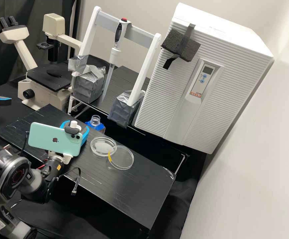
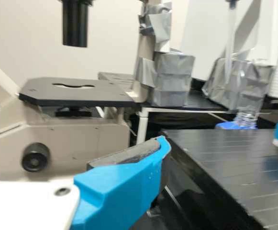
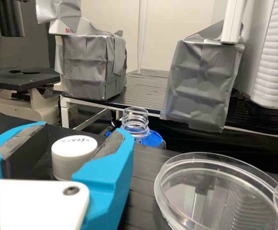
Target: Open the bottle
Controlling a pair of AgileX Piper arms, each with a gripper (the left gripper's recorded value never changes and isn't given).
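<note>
Worktop (image 1: 141, 196) carried left dish (image 1: 103, 146) and right dish (image 1: 121, 158), rims overlapping. Bottle (image 1: 95, 122) stood just behind its rear edge. Cap (image 1: 73, 124) sat between the right gripper (image 1: 75, 130) jaws, left of the bottle. Microscope (image 1: 41, 83) stood rear left, pipette stand (image 1: 117, 33) behind the bottle.

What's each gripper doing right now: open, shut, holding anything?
Left gripper: open, holding nothing.
Right gripper: open around the white cap, which is off the bottle.

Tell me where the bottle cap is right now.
The white cap is off the bottle, between the open jaws of the right gripper above the black platform; in the high view it sits just left of the open bottle and the petri dishes.
</note>
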